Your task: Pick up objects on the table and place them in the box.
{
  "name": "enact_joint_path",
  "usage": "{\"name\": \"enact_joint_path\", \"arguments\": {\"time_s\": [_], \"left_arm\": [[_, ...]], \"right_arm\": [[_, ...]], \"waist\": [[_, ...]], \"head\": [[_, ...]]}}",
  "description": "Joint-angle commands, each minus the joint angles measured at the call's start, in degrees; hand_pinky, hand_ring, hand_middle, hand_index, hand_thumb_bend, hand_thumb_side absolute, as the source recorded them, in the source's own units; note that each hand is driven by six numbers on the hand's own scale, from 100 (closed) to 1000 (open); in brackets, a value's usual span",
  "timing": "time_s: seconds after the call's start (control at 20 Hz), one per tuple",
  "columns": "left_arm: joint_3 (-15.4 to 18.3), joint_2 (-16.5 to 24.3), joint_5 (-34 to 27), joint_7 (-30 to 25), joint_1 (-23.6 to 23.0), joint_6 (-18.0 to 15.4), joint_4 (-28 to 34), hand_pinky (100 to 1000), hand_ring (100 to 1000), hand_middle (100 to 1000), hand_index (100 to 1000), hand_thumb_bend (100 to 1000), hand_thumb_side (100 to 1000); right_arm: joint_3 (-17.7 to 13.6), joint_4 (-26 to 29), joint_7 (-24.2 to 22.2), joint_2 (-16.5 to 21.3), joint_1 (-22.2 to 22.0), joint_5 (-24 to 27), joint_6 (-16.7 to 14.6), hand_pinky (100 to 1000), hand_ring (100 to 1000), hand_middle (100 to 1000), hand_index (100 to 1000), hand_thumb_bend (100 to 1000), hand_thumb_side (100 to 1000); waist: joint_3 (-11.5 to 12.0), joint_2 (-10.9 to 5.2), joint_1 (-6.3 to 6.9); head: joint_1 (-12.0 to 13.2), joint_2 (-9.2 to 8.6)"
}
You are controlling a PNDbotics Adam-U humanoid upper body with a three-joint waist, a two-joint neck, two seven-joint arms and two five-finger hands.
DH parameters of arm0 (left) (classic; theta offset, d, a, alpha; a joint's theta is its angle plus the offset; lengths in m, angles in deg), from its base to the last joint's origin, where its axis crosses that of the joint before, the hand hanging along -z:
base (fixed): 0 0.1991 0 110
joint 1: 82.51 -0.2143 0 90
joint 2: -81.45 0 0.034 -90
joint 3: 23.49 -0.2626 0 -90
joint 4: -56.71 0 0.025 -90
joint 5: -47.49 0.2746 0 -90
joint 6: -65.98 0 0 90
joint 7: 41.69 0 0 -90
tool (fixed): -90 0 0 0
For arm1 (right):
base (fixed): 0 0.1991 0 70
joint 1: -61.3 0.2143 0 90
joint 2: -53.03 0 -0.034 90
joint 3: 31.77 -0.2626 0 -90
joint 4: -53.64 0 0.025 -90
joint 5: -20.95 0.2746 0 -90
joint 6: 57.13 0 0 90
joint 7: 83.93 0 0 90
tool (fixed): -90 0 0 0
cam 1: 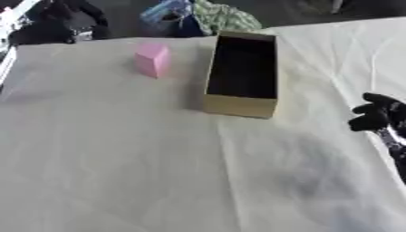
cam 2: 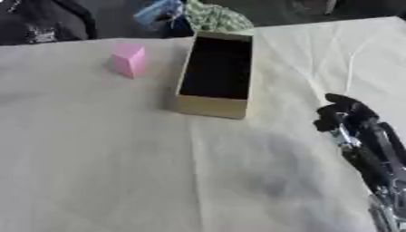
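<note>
Pink block (cam 1: 152, 59) stood on the cloth-covered bench (cam 1: 119, 158), just left of the open gold box (cam 1: 241, 72), which looked empty. Right of the box, well apart, the robot's right hand (cam 2: 339, 113) hovered with fingers curled, holding nothing. Pickup had seemingly not begun; the next move called for a reach across the box.
</note>
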Motion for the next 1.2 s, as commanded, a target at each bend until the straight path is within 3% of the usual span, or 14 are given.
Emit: {"name": "enact_joint_path", "arguments": {"time_s": [0.05,0.6,1.2], "left_arm": [[0.32,0.10,1.20,-0.19,2.57,0.11,-1.41,739,634,617,802,823,570],[1.10,-7.40,9.53,1.18,10.65,-0.27,-15.22,738,634,614,797,831,576],[3.01,-12.75,19.14,4.11,14.46,-0.55,-25.26,733,619,597,775,839,571]], "right_arm": [[-0.11,0.91,-0.15,1.05,0.35,0.13,-0.02,635,611,634,830,467,672],[0.19,0.80,-0.43,1.09,0.41,0.15,0.01,635,612,635,830,464,668],[0.59,0.76,-0.86,1.25,0.79,0.20,0.01,635,611,635,831,464,667]], "waist": [[-0.18,-0.85,-0.23],[-1.32,-0.81,0.02],[-3.12,-0.47,0.65]], "head": [[0.11,0.16],[0.70,0.20],[1.60,-0.09]]}}
